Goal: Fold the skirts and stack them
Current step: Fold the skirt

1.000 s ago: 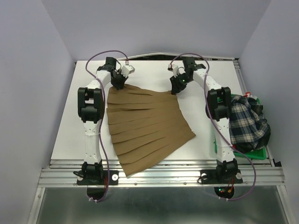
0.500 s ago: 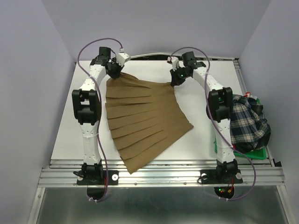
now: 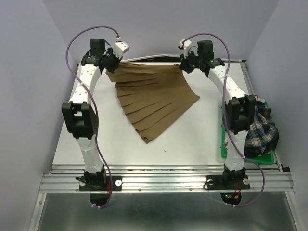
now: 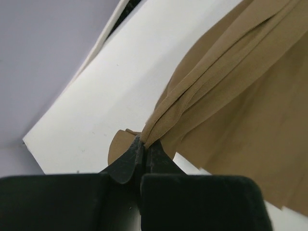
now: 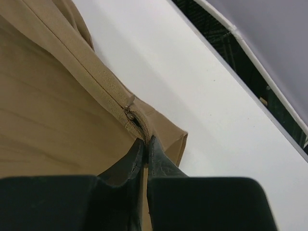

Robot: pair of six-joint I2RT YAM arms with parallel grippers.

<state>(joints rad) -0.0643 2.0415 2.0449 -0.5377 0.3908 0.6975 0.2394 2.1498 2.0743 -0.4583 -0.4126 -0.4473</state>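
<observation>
Both my jaws are pinched fully closed on the tan skirt point(image 3: 154, 98), one at each end of its waistband. The left jaws bunch the cloth at the left end. The right jaws nip it just beside the zipper point(image 5: 130, 111) (only a thin bite of fabric there, by the look of it). The waistband is stretched between them above the far edge of the worktop point(image 3: 192, 144). The pleats fan down toward the middle, and the lowest corner of the hem seems to rest on the surface. The plaid skirt point(image 3: 262, 132) lies heaped in the green tray point(image 3: 224, 153) at the right edge, apart from both jaws.

I take this to be the straightening-out before the first fold. To do it well, I should keep both ends of the waistband level and only gently taut, since a hard pull could slip the cloth out of that thin right-hand bite. The hem hangs skewed toward the left, so I should let the pleats settle square before laying anything down. Then I would lower slowly, so the cloth lands flat rather than rumpled.
</observation>
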